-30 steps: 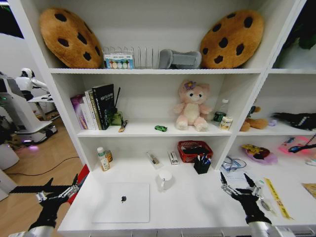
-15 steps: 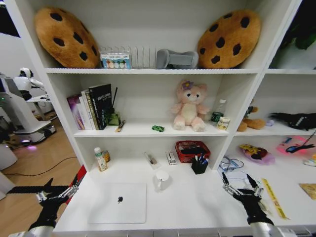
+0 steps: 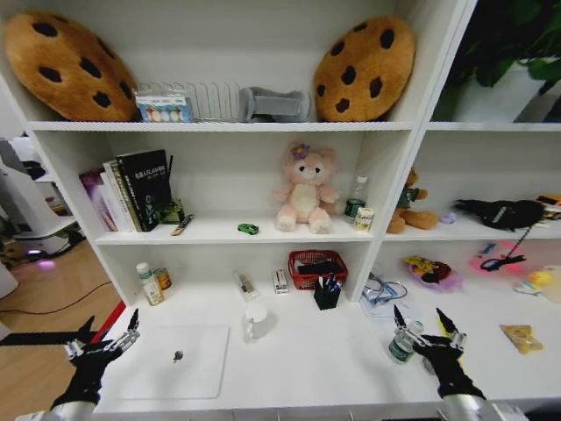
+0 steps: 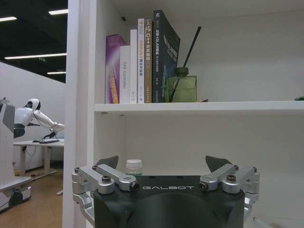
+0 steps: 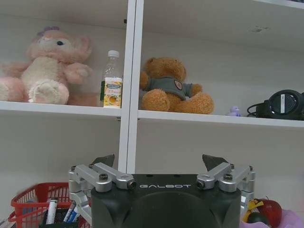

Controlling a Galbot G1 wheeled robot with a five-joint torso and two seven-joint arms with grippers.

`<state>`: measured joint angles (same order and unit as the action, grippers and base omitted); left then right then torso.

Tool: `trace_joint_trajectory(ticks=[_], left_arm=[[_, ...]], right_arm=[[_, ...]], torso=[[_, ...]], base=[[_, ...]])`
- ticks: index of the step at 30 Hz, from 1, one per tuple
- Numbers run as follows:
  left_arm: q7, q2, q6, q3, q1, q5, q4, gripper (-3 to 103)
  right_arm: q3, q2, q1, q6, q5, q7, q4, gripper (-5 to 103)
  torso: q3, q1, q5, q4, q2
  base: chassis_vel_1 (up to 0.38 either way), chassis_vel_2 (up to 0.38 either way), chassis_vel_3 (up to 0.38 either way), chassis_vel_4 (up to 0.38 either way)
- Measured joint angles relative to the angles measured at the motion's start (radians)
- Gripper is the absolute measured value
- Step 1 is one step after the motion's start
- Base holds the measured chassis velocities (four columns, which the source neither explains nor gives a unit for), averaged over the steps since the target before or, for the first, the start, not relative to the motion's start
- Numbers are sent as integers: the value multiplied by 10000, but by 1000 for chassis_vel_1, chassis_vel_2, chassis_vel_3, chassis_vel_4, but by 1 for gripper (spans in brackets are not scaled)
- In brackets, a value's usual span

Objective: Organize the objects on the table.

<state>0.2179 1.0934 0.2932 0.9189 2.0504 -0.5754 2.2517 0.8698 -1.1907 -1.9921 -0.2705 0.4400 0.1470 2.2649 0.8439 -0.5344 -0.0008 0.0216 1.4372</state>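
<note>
A thin silver laptop (image 3: 173,360) lies closed on the white table (image 3: 307,368), at the front left. My left gripper (image 3: 110,328) hovers open just left of it, off the table's left edge, holding nothing. High at the front right, my right gripper (image 3: 421,319) is open and empty above the table, next to a clear bottle with a green label (image 3: 401,345). The tiny green toy car (image 3: 248,229) sits on the shelf above the table. Pens (image 3: 327,285) stand in a black holder at the back of the table. Both wrist views show the open grippers (image 4: 161,164) (image 5: 161,161) facing the shelving.
A white mug (image 3: 255,320), a red basket (image 3: 317,267) and a small bottle (image 3: 145,282) stand on the table. A pink plush bear (image 3: 302,189), books (image 3: 131,189) and two cookie cushions (image 3: 364,66) fill the shelves. Toys and headphones (image 3: 500,213) crowd the right bay.
The head camera has swung right, so the whole picture has shifted left and the clear bottle with a green label has come into view. Both grippers hold the same open pose.
</note>
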Motion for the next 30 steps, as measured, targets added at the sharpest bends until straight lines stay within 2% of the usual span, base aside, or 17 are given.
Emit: trace_joint_trajectory(ticks=[12, 17, 22, 30], left_arm=[[0, 0, 0, 0, 0, 0, 0, 100], [0, 0, 0, 0, 0, 0, 0, 100], [-1, 0, 0, 0, 0, 0, 0, 100], [0, 0, 0, 0, 0, 0, 0, 100]], right_arm=[[-101, -218, -194, -21, -90, 23, 53, 100], [-222, -276, -207, -32, -159, 26, 53, 100], [-341, -327, -299, -40, -187, 31, 84, 100], [-437, -411, -361, -86, -344, 50, 96, 100]], torso=[[1, 0, 13, 3, 0], [1, 0, 11, -5, -1], [0, 1, 6, 4, 0], [0, 1, 7, 0, 0]], base=[[-142, -143, 135, 149], [-131, -150, 135, 137], [-124, -135, 125, 129], [-140, -141, 139, 127]])
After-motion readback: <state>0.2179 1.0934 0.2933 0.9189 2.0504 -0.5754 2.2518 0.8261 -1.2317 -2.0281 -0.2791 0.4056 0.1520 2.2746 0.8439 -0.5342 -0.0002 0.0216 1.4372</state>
